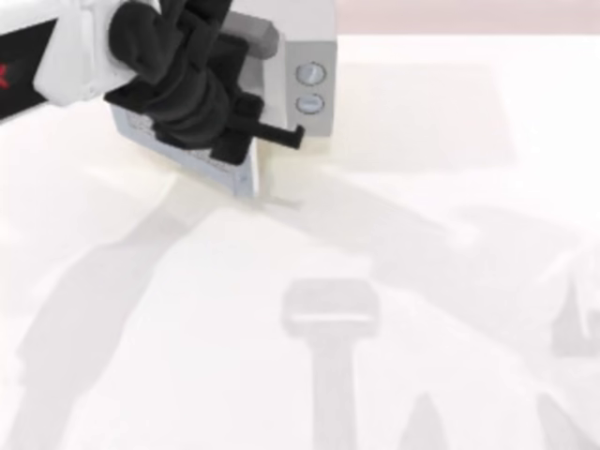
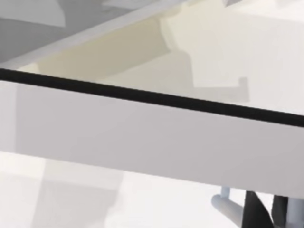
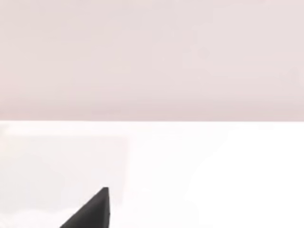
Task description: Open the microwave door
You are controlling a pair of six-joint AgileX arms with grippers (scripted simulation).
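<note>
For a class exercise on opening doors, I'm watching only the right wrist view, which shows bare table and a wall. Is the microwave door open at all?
Observer: Partly. In the top view the door stands at an angle out from the microwave.
Operator: Which arm is working on it?
Observer: The left one. The left claw is at the door's free edge, and the left wrist view shows the bar handle close by.
Operator: Can anyone see inside yet?
Observer: Yes. In the left wrist view the cream inside shows beyond the door's edge.
</note>
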